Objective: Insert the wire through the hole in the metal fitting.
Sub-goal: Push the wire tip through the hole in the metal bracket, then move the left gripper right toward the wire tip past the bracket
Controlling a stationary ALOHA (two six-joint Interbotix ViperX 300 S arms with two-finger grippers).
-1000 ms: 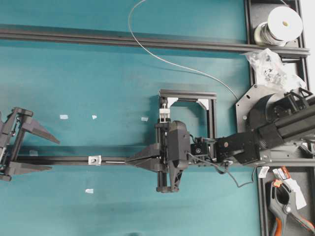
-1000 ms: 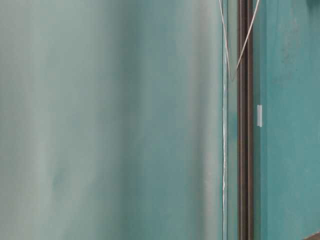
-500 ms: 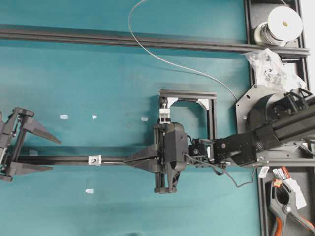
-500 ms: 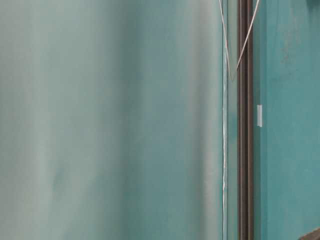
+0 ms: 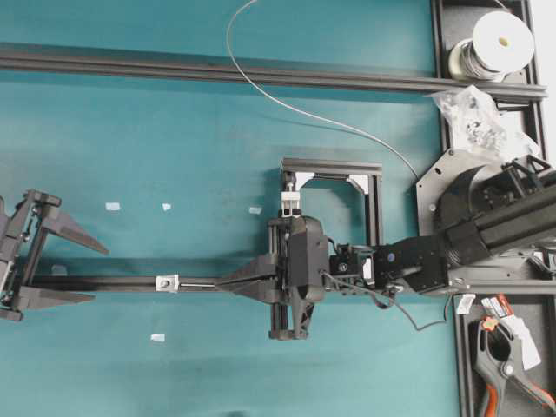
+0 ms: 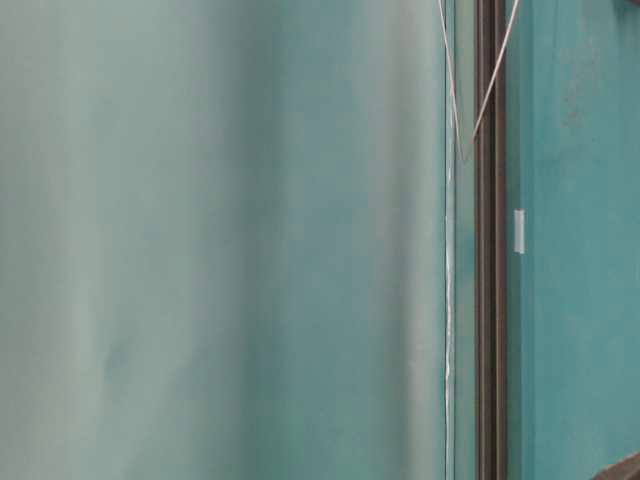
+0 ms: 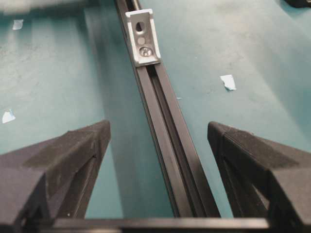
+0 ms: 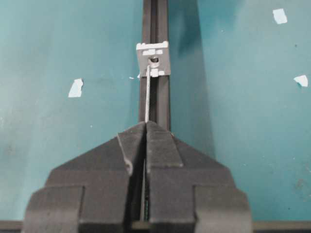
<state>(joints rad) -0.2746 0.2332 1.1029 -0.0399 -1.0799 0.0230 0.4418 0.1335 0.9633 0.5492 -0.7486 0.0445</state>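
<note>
Right wrist view, nearest first: right gripper (image 8: 146,127) clenched, both black fingers pressed together on the wire (image 8: 147,97), which sticks straight out from between the tips. Wire runs along the black rail (image 8: 160,104) toward the metal fitting (image 8: 153,58), a small square silver piece seated on the rail; wire tip sits at or just below the dark centre hole, cannot tell whether it has entered. Pale tape scraps (image 8: 76,88) lie on the teal mat to either side. Left wrist view: left gripper (image 7: 159,138) released, fingers spread wide on both sides of the same rail, touching nothing; fitting seen further up the rail, well apart from the fingers. Overhead: right gripper (image 5: 228,282) reaches across the middle along the lower rail, tips near the fitting (image 5: 163,282); left gripper (image 5: 91,274) open at the left edge of the view. Beyond, a small black frame (image 5: 332,167) stands on the mat. Farther still, the wire (image 5: 295,109) curves over the upper rail toward the arm's grey base plate on the right. Table-level view is mostly blurred teal; only a thin strand and a rail edge are legible.
</note>
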